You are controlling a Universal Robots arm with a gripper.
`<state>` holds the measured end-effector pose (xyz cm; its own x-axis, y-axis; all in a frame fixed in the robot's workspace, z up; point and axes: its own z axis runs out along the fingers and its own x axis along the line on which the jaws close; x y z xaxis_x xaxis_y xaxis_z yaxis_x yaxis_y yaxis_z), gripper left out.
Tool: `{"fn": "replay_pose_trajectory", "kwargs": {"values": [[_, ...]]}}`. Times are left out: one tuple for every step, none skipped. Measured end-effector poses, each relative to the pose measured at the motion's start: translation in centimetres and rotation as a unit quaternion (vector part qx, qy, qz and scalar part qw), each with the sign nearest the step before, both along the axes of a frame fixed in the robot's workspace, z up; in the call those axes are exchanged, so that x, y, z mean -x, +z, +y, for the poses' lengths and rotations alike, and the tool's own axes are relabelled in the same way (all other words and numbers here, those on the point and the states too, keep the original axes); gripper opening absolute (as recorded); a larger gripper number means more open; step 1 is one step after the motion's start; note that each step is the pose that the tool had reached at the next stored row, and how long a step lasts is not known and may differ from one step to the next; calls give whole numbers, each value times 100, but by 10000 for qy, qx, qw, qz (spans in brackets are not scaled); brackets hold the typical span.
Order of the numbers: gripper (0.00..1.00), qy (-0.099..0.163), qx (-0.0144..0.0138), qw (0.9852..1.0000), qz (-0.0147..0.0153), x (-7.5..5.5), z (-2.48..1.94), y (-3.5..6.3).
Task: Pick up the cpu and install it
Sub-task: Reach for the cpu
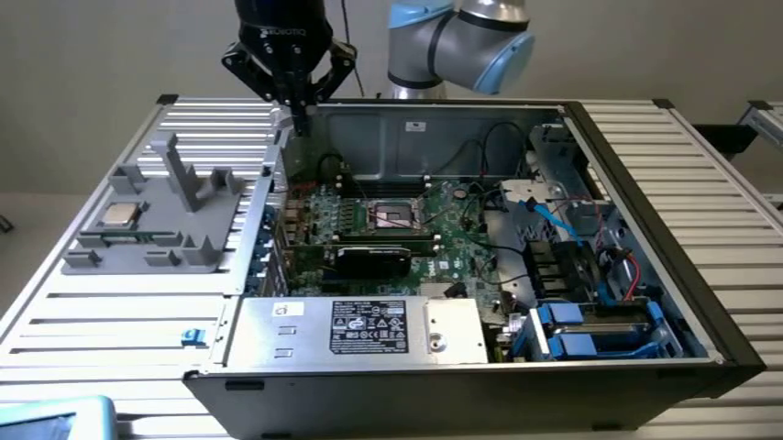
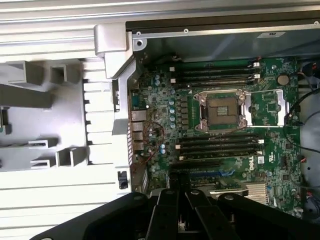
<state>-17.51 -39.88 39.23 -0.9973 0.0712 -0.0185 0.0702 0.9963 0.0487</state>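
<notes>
Silvery-grey metal top of the cpu (image 1: 119, 214) facing up, lying flat on a grey plastic fixture (image 1: 183, 240) at the exterior view's left, outside the open computer case (image 1: 416, 137) and well apart from the gripper (image 1: 293, 124). Fixture resting on the slatted aluminium tabletop (image 1: 98, 321), just beside the case wall. Black gripper hanging from the Universal Robots arm (image 1: 463, 41), pointing down over the far corner of the case nearest the fixture. Fingers (image 2: 167, 212) drawn narrow, tips together, holding nothing. Inside the case, a green motherboard (image 1: 453, 243) with its black-framed socket (image 1: 394, 215) open, metal retention frame around it. Rows of memory slots (image 2: 220, 147) on either side of that socket in the wrist view. Silver power supply (image 1: 367, 328) with a black label along the near edge of the case. Blue drive carriers (image 1: 569, 330) toward the exterior view's right. Cpu not yet picked up.
</notes>
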Motion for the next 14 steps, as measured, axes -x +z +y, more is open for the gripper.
{"fn": "replay_pose_trajectory", "kwargs": {"values": [[12, 0, 0, 10000, 0, 45, 0, -1], [12, 0, 0, 10000, 1, 90, 0, -2], [12, -1, 0, 10000, 2, 135, 0, -3], [12, 0, 0, 10000, 2, 181, 0, -4], [12, 0, 0, 10000, 2, 226, 1, -5], [12, 0, 0, 10000, 2, 271, 9, -7], [12, -1, -1, 10000, 1, 316, 29, -10], [12, 0, 0, 10000, 2, 354, 55, -11], [12, 0, 0, 10000, 2, 389, 82, -14], [12, 0, 0, 10000, 2, 424, 108, -16], [12, 0, 0, 10000, 2, 469, 130, -19], [12, 0, 0, 10000, 2, 515, 145, -21], [12, 0, 1, 10000, 2, 560, 156, -26], [12, 0, 0, 10000, 2, 605, 164, -31]]}}
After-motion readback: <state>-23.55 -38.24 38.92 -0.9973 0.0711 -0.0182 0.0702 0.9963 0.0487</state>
